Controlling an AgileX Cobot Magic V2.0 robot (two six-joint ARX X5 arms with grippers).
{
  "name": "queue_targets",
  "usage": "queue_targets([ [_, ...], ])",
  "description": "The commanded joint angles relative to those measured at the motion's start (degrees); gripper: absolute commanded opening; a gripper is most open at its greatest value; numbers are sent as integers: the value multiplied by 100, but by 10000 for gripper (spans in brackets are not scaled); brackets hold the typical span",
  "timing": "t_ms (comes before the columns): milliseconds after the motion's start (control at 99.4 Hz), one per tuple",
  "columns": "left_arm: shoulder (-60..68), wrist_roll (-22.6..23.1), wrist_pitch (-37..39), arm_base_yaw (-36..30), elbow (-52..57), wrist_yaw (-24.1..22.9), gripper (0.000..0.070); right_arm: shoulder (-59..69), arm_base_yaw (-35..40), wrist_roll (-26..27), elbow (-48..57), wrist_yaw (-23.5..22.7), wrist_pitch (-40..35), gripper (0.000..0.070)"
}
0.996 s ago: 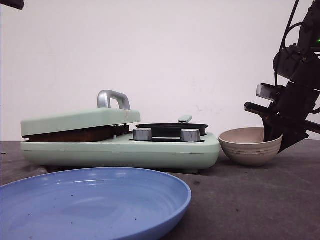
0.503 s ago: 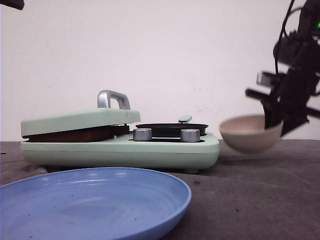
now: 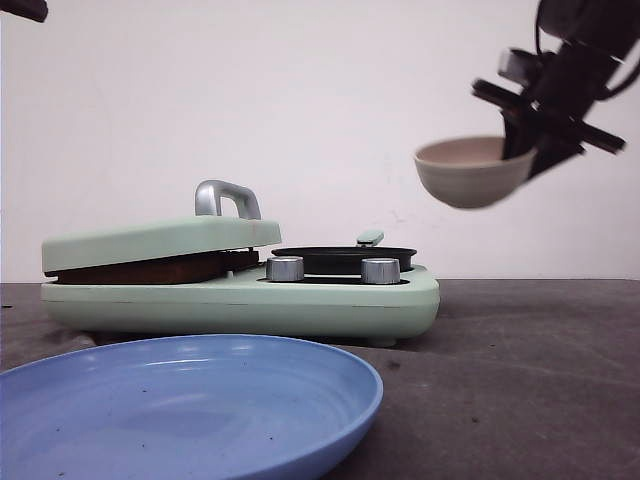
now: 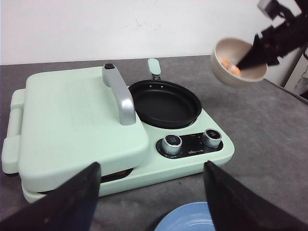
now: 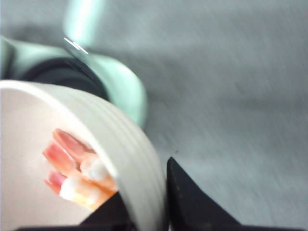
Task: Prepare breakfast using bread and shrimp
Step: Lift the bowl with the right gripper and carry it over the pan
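My right gripper (image 3: 530,150) is shut on the rim of a beige bowl (image 3: 468,172) and holds it in the air, up and to the right of the black pan (image 3: 343,258). Pink shrimp (image 5: 74,173) lie inside the bowl (image 5: 130,163); the bowl (image 4: 238,62) with shrimp also shows in the left wrist view. A brown strip of the maker itself shows under the closed lid (image 3: 160,240) of the green breakfast maker (image 3: 250,300). My left gripper (image 4: 151,192) is open and empty, above the maker's front edge.
A blue plate (image 3: 180,405) sits in front of the maker; its edge shows in the left wrist view (image 4: 192,224). Two silver knobs (image 3: 285,268) sit on the maker's front. The lid has a metal handle (image 3: 227,198). A white wall stands behind.
My right gripper has lifted the bowl off the table and carried it up and left, toward the pan. The left arm and the maker have not moved.
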Motion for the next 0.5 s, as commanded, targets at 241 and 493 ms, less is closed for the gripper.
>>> queue_targets([
  [241, 7, 70, 63, -24, 24, -31, 350, 109, 739, 396, 236, 431, 1130, 0],
  [493, 7, 74, 63, -24, 24, -28, 350, 409, 1106, 415, 238, 811, 1982, 0],
])
